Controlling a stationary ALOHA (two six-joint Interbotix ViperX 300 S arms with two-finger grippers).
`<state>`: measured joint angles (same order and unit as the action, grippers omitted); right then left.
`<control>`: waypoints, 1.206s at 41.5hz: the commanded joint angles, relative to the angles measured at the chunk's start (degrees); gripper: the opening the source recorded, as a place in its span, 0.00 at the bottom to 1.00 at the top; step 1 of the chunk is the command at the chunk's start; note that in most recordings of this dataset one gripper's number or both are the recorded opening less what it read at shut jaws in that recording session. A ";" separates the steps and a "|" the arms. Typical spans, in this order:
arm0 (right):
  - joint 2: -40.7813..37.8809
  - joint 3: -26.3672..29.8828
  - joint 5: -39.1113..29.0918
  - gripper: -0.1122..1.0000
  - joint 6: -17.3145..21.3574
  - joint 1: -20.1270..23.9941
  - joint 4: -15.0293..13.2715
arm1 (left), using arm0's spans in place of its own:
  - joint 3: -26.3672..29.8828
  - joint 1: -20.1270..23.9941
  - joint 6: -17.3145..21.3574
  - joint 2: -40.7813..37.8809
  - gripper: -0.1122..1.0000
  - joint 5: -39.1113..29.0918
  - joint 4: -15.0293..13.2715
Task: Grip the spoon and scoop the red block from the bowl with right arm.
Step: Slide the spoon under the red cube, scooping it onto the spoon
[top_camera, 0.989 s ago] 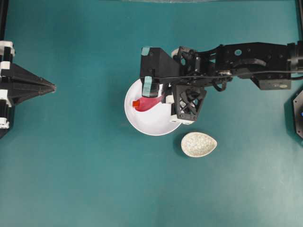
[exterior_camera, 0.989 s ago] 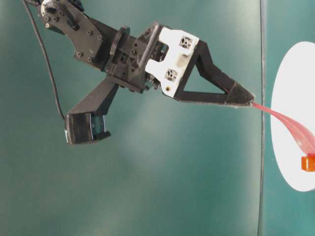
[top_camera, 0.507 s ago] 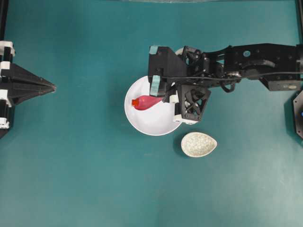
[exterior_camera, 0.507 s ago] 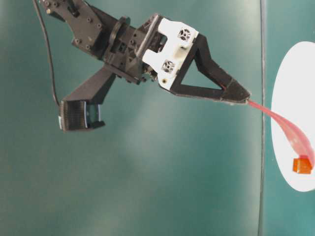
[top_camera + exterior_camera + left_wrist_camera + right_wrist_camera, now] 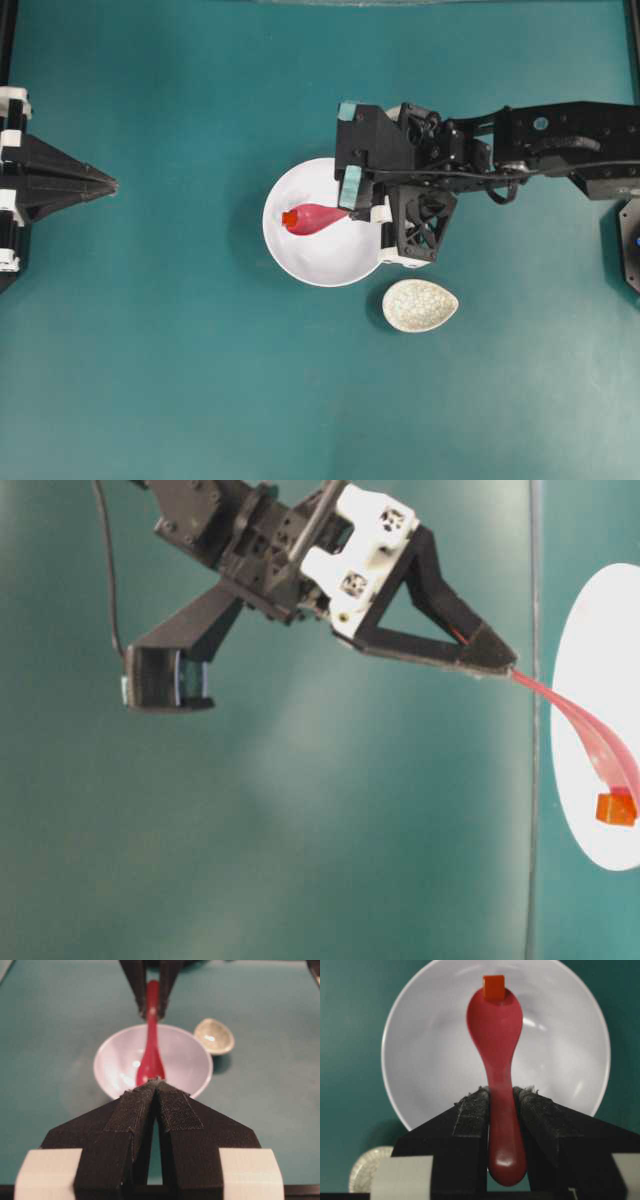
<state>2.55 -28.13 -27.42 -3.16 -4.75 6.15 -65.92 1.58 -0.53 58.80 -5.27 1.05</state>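
Teal table point(image 5: 180, 350), red block point(image 5: 493, 987) beyond right pincer point(image 5: 501, 1110)

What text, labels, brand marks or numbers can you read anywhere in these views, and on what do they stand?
None: no readable word, number, brand or sign shows in any view.
The spoon, red block and bowl are plain.
The speckled dish carries only a mottled pattern.
The right gripper, its teal tape patches and the left gripper bear no lettering.
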 commanded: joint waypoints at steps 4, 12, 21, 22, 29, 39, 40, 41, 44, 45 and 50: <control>1.67 -1.14 3.43 0.32 0.09 0.53 0.26 | 0.97 0.18 0.09 -0.35 0.10 0.53 0.09; 2.64 -3.78 7.12 0.32 0.09 0.53 0.62 | 0.88 0.18 0.00 -0.26 0.10 0.62 0.09; 4.75 -8.44 14.77 0.32 2.29 0.53 1.67 | 0.97 0.18 0.00 -0.35 0.10 0.53 0.09; 5.01 -8.79 15.38 0.32 2.55 0.53 1.67 | 0.97 0.18 0.00 -0.35 0.10 0.53 0.09; 6.77 -12.57 20.65 0.32 4.66 0.53 1.67 | 0.97 0.18 0.00 -0.44 0.10 0.53 0.18; 7.21 -16.17 26.72 0.32 5.10 0.79 1.67 | 0.97 0.18 0.00 -0.44 0.10 0.53 0.09; 7.21 -16.52 27.25 0.32 5.10 0.79 1.67 | 0.97 0.18 0.00 -0.44 0.10 0.53 0.09; 7.21 -16.96 28.04 0.32 5.10 0.88 1.67 | 0.97 0.18 0.00 -0.44 0.10 0.53 0.09; 7.21 -18.02 30.06 0.32 5.10 0.79 1.67 | 0.97 0.18 -0.09 -0.44 0.10 0.53 0.09; 7.21 -18.46 30.59 0.32 5.10 0.88 1.67 | 0.97 0.18 -0.09 -0.44 0.10 0.53 0.09; 7.21 -20.65 34.01 0.32 5.10 0.88 1.67 | 1.05 0.18 -0.18 -0.35 0.10 0.53 0.09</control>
<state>8.44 -48.34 4.22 1.85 -4.04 7.65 -65.92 1.58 -0.62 58.80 -5.27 1.05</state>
